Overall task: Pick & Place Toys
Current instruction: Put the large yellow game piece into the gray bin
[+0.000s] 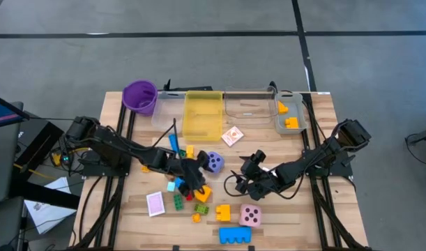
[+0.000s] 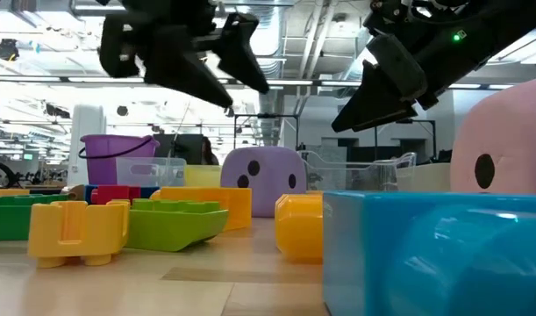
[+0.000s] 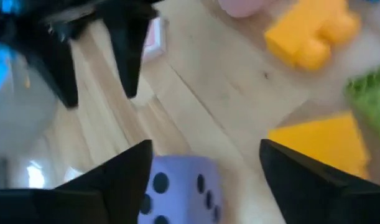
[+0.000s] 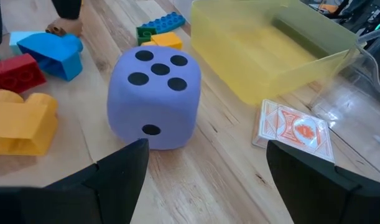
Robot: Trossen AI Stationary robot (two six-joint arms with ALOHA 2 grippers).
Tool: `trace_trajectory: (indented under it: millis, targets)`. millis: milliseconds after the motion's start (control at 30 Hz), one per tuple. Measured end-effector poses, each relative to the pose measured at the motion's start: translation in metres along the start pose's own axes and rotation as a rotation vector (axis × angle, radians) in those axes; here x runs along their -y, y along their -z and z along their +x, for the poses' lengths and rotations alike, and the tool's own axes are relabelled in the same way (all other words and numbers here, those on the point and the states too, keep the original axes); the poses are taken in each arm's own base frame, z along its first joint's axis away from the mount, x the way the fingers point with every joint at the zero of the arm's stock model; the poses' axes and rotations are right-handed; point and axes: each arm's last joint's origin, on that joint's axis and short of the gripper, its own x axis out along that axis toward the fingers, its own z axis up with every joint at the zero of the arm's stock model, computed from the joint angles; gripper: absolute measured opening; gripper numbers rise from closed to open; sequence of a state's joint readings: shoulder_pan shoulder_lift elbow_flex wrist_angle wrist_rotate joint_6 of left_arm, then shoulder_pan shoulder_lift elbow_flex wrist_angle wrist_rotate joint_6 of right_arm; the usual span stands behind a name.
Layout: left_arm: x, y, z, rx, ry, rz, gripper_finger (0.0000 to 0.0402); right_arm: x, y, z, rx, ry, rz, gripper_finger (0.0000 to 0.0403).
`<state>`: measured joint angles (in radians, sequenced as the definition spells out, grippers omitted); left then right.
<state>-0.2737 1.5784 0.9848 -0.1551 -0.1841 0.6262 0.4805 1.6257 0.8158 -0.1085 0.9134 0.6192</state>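
Note:
A purple foam die (image 1: 214, 162) rests on one face at the table's middle, between my two grippers. My left gripper (image 1: 194, 174) hangs open above the table just left of it; in the left wrist view the die (image 3: 177, 190) shows low between the spread fingers (image 3: 124, 177), untouched. My right gripper (image 1: 249, 169) waits open to the die's right, the die (image 4: 153, 99) a little ahead of its fingers. Small bricks (image 1: 192, 199) lie scattered near the left gripper. A pink die (image 1: 250, 215) and a blue brick (image 1: 235, 235) sit near the front edge.
A yellow bin (image 1: 202, 113) and two clear bins (image 1: 251, 104) stand along the far edge, a grey bin to their right holding orange bricks. A purple cup (image 1: 140, 96) stands far left. One card (image 1: 232, 135) lies before the bins, another (image 1: 155, 203) front left.

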Motion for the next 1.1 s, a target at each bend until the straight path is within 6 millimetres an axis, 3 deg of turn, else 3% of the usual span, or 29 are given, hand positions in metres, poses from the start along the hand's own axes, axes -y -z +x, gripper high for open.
trace_trajectory:
  millis: [200,400,500,600,733,933,1100]
  targets:
    - [0.002,0.003,0.0,-0.022,0.021,0.308,0.0331,0.0,0.0,0.0,0.002,-0.001,-0.057,0.0319]
    - [0.008,0.007,0.005,-0.024,0.101,0.355,0.0331,-0.001,-0.003,0.001,0.01,-0.017,-0.145,0.0319]
    - [0.009,0.007,0.007,-0.029,0.102,0.338,0.0325,-0.007,-0.006,0.001,0.002,-0.153,-0.285,0.0319]
    - [0.006,0.008,0.006,-0.109,0.014,0.233,0.0324,-0.017,-0.015,-0.003,0.024,-0.377,-0.424,0.0319]
    - [-0.004,0.015,-0.013,-0.27,-0.156,0.069,0.0328,-0.029,-0.038,-0.004,0.043,-0.564,-0.522,0.0319]
    - [-0.019,0.025,-0.061,-0.263,-0.213,-0.342,0.0326,-0.043,-0.067,0.013,-0.052,-0.624,-0.756,0.0319]
    - [-0.03,0.027,-0.111,-0.133,-0.276,-0.652,0.0325,-0.056,-0.08,0.046,-0.213,-0.605,-0.926,0.0319]
